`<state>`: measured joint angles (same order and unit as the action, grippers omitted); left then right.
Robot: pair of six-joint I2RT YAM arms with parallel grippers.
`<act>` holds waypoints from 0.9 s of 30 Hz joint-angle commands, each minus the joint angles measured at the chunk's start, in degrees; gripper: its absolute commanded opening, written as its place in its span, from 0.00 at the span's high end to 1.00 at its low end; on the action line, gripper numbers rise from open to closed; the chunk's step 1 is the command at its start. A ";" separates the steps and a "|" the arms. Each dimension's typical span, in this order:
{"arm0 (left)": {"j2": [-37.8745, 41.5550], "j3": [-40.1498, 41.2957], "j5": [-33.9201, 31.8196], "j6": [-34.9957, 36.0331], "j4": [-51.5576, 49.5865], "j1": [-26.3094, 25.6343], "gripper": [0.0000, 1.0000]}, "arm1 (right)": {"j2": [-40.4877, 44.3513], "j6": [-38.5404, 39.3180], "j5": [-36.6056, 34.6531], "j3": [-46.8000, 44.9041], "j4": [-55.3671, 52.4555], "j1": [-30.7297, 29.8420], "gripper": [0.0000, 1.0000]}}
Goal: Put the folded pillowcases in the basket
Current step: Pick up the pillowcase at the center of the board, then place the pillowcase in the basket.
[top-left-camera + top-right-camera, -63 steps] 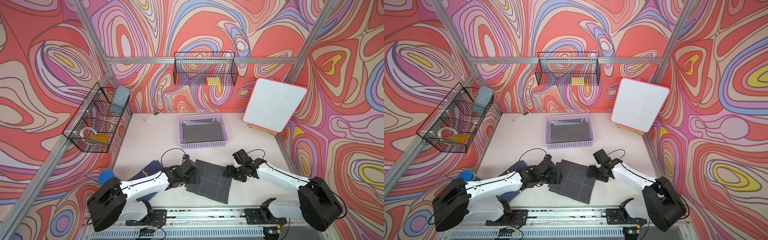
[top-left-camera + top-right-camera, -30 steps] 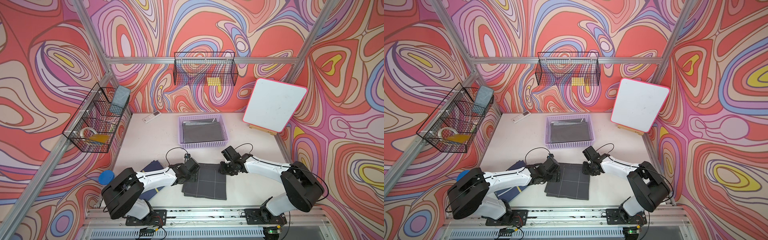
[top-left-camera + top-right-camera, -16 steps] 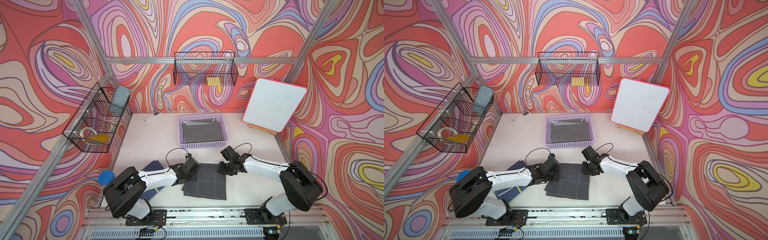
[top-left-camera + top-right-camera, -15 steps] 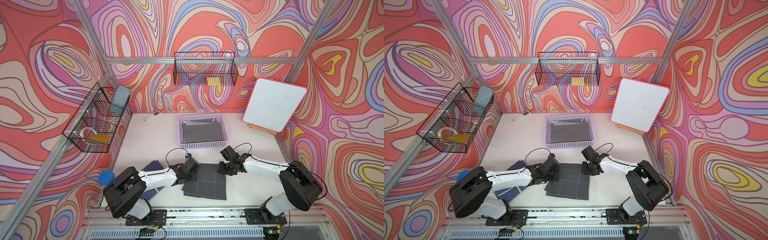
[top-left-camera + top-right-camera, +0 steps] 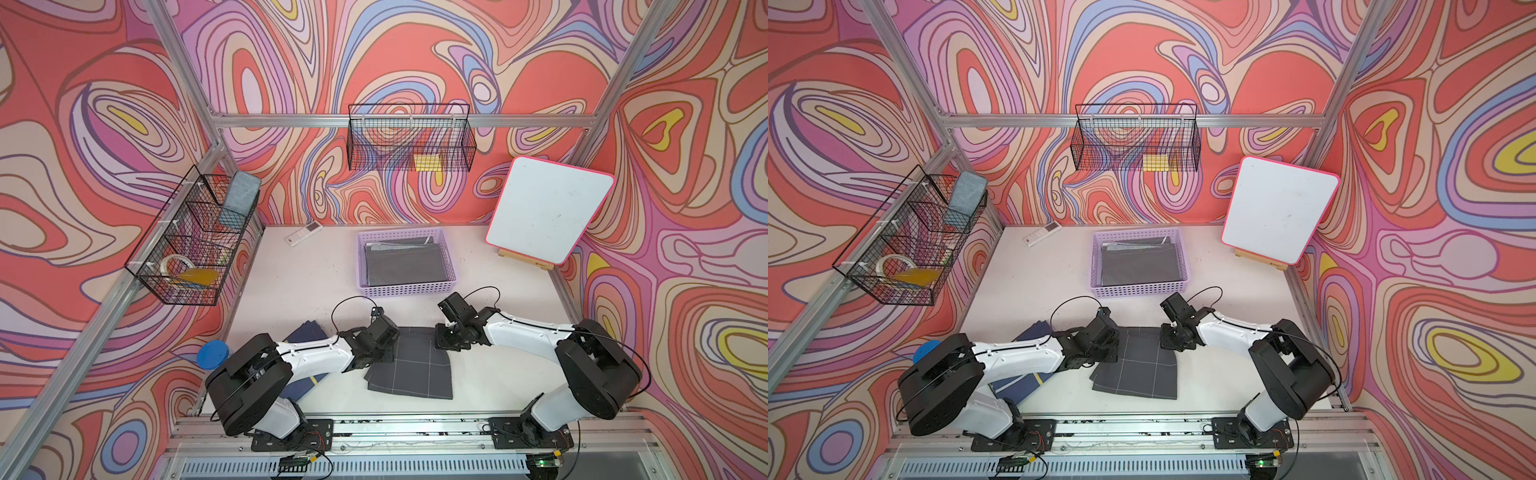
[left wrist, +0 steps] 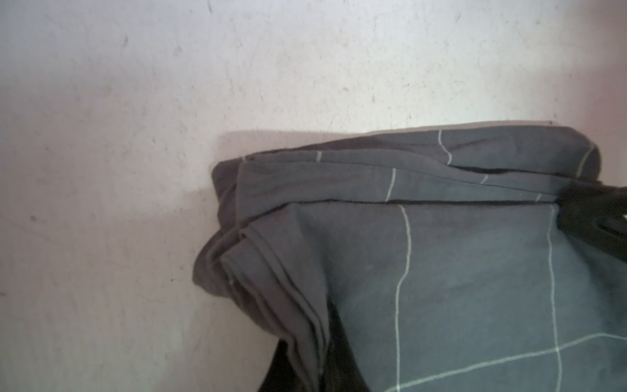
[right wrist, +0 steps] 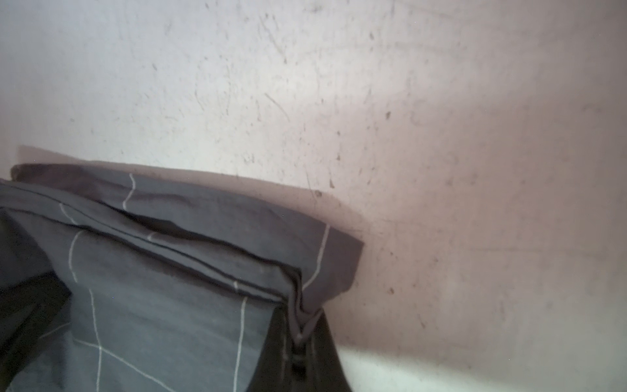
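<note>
The folded pillowcase (image 5: 409, 370) (image 5: 1136, 370) is dark grey with thin white grid lines and lies flat on the table near the front. My left gripper (image 5: 388, 351) (image 5: 1111, 351) is shut on its far left corner; in the left wrist view the layered edge (image 6: 295, 305) is pinched between the jaws (image 6: 317, 370). My right gripper (image 5: 444, 343) (image 5: 1165, 338) is shut on the far right corner, with bunched cloth (image 7: 305, 305) clamped at the jaws (image 7: 298, 342). The lilac basket (image 5: 405, 289) (image 5: 1140, 286) stands just behind, holding folded grey cloth (image 5: 405, 262).
A navy folded cloth (image 5: 309, 332) lies under my left arm, and a blue disc (image 5: 212, 354) is at the table's left edge. A whiteboard on an easel (image 5: 548, 214) leans at the back right, a remote (image 5: 303, 233) at the back left. Black wire baskets (image 5: 409, 139) (image 5: 195, 241) hang on the walls.
Both grippers have closed on the pillowcase's far corners. The cloth at each corner is now bunched between the jaws. The arms have shifted a few centimetres.
</note>
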<state>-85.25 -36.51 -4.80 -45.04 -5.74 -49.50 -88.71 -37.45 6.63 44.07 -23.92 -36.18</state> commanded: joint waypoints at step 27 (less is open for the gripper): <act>13.22 -15.15 -3.20 17.76 -0.91 9.94 1.00 | 7.25 16.42 -12.90 20.90 5.99 2.48 1.00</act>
<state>-70.35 -48.45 -9.65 -32.08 -7.97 -41.41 -78.91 -25.17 -4.73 61.91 -20.82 -35.40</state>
